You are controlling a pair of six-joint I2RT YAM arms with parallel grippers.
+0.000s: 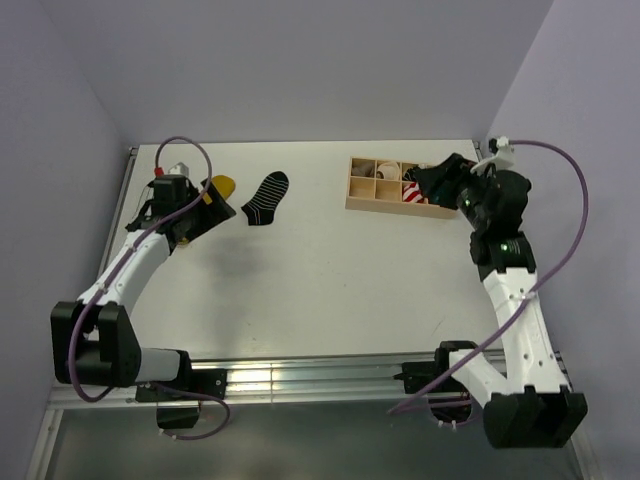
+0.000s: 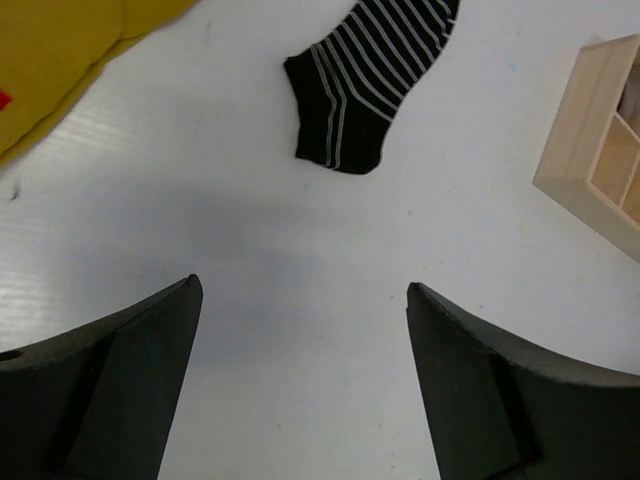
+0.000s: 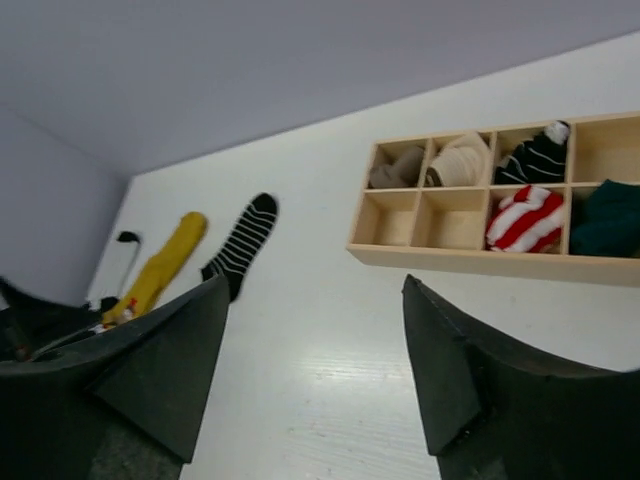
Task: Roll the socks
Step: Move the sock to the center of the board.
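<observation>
Table (image 1: 330, 290) carries wooden box (image 1: 380, 207). Right gripper (image 3: 315, 285) over box's right end, jaws wide, holding nothing. Left gripper (image 2: 300, 290) well left of box, jaws wide, holding nothing. Black striped sock (image 1: 266, 199) lies flat left of box, long axis diagonal, far end leaning toward box. Yellow sock (image 1: 222, 186) further left. Red-white sock (image 3: 525, 218) and green sock (image 3: 610, 218) sit side by side in box's near row.

**Where everything's sitting right now**

From my seat, a loose sock (image 1: 266, 198) lies toward the far left of the counter (image 1: 330, 290). A second loose sock (image 1: 224, 186) is just left of it, with my left end effector (image 2: 300, 300) right beside that one. The divider box (image 1: 390, 208) sits far right, my right end effector (image 3: 315, 290) over its right end. Rolled socks (image 3: 525, 220) fill three far compartments and two near ones.
</observation>
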